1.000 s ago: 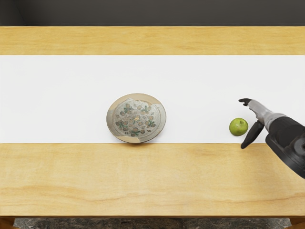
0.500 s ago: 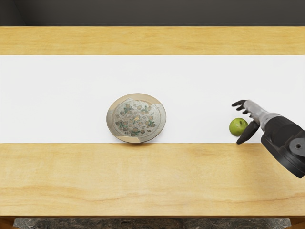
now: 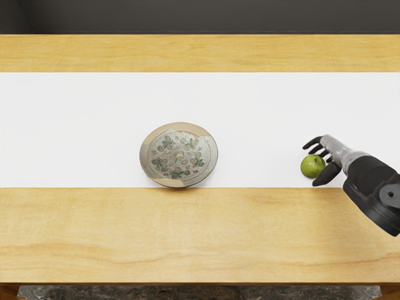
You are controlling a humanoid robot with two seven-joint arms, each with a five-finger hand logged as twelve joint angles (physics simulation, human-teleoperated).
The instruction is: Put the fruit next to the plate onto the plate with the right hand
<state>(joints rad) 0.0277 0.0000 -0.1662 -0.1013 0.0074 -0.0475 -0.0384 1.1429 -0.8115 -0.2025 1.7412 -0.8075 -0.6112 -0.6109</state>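
A small green fruit [image 3: 312,166] lies on the white runner, far to the right of the plate. The round patterned plate [image 3: 150,140] sits near the table's middle with nothing on it. My right hand [image 3: 319,161] reaches in from the right edge and cups the fruit from its right side. Its fingers [image 3: 314,144] are spread above the fruit and the thumb [image 3: 327,175] is below it. The hand is open, close to the fruit or just touching it, without a closed grasp. The left arm is out of view.
A white runner [image 3: 94,125] crosses the wooden table [image 3: 187,231] from left to right. The dark forearm [image 3: 375,187] covers the table's right end.
My right hand has moved left and slightly down toward the fruit, and its fingers now curve around the fruit's right side. Fruit and plate have not moved.
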